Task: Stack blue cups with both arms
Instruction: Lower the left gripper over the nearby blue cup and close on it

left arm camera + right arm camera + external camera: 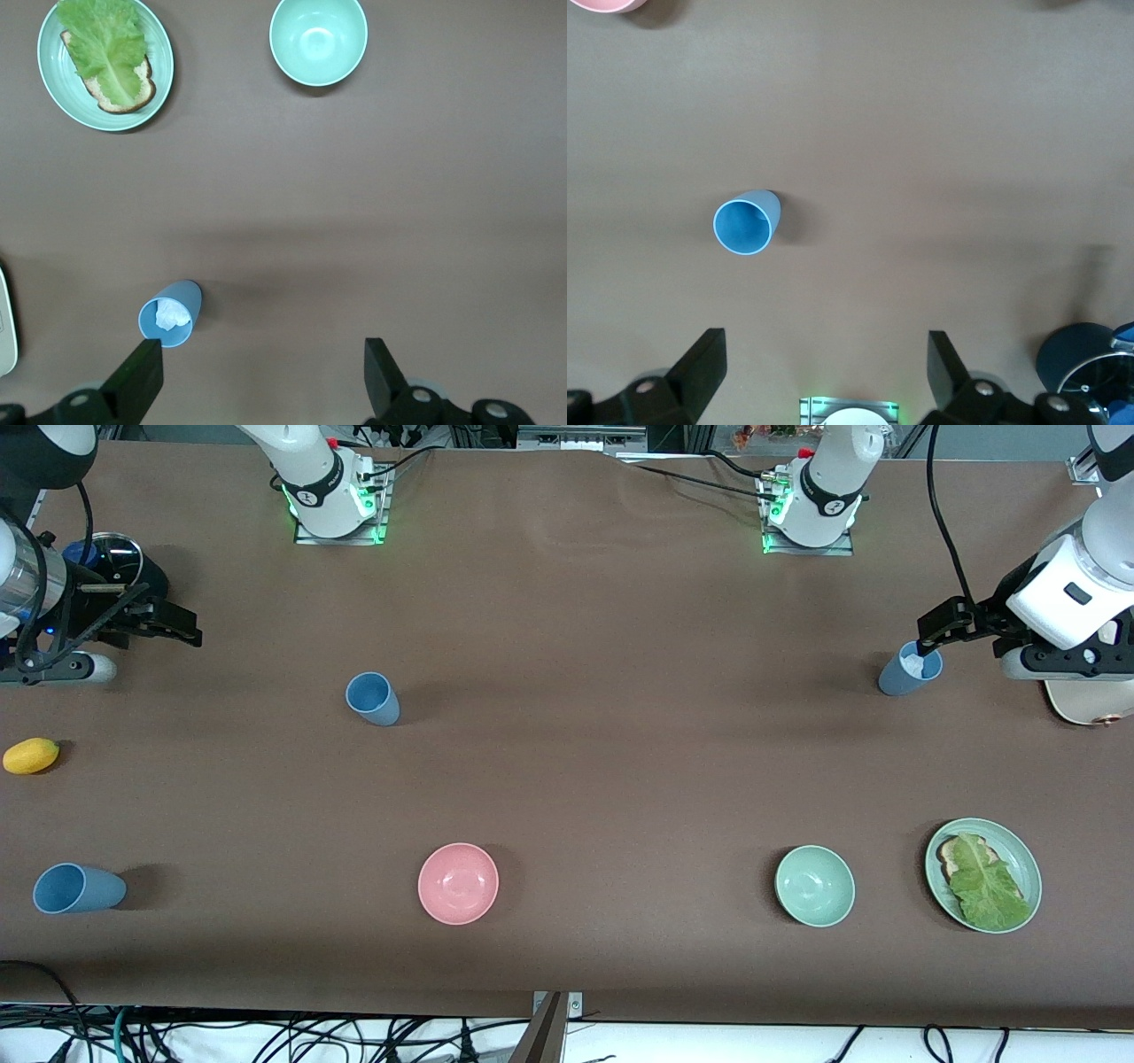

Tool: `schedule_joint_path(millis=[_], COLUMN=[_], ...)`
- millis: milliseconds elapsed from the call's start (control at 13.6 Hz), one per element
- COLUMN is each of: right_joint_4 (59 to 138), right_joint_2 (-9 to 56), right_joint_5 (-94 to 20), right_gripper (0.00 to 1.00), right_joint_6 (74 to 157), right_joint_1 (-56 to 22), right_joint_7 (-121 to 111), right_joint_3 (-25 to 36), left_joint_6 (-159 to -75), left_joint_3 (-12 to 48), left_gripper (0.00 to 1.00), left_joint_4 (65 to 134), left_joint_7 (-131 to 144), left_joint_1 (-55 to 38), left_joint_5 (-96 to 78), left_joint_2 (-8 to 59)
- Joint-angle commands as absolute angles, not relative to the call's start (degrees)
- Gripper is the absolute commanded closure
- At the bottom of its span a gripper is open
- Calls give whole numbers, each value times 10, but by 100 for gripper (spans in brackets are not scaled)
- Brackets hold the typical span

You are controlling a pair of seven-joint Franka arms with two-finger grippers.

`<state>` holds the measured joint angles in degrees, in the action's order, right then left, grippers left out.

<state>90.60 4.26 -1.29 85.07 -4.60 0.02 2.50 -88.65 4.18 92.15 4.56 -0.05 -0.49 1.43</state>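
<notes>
Toward the right arm's end, in the upper part of the frame, the right claw (182, 627) hangs with jaws spread, gripping nothing. A sky-blue plastic tumbler (78, 888) sits low in the frame on the brown surface (620, 691), and a second blue tumbler (373, 698) sits nearer mid-frame. At the left arm's end the left claw (930, 633), equally wide open, hovers well above the level of a slate-blue tumbler (910, 669) holding something white, perhaps crumpled paper.

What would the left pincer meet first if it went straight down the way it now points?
Probably the bare brown table. The left pincer hangs open, pointing down, with nothing between its fingers. The blue cup with crumpled white paper stands well below, in view beside one finger, so depth leaves some doubt.
</notes>
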Motion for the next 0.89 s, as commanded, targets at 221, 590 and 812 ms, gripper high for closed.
schedule_joint_path(millis=[221,590,812], right_joint_4=[891,891,891], right_joint_2=[48,48,48], right_joint_5=[-13,-13,-13], right_gripper=[0,0,0], right_joint_6=[836,836,836], right_joint_1=[-44,-44,-44], right_joint_7=[4,5,5], right_joint_3=[24,24,24], left_joint_6=[-885,-881,-891], left_joint_3=[46,46,46], left_gripper=[0,0,0], left_joint_4=[951,995,1061], left_joint_7=[40,-92,-144], left_joint_1=[34,104,132], left_joint_5=[3,27,27], left_joint_2=[12,18,13])
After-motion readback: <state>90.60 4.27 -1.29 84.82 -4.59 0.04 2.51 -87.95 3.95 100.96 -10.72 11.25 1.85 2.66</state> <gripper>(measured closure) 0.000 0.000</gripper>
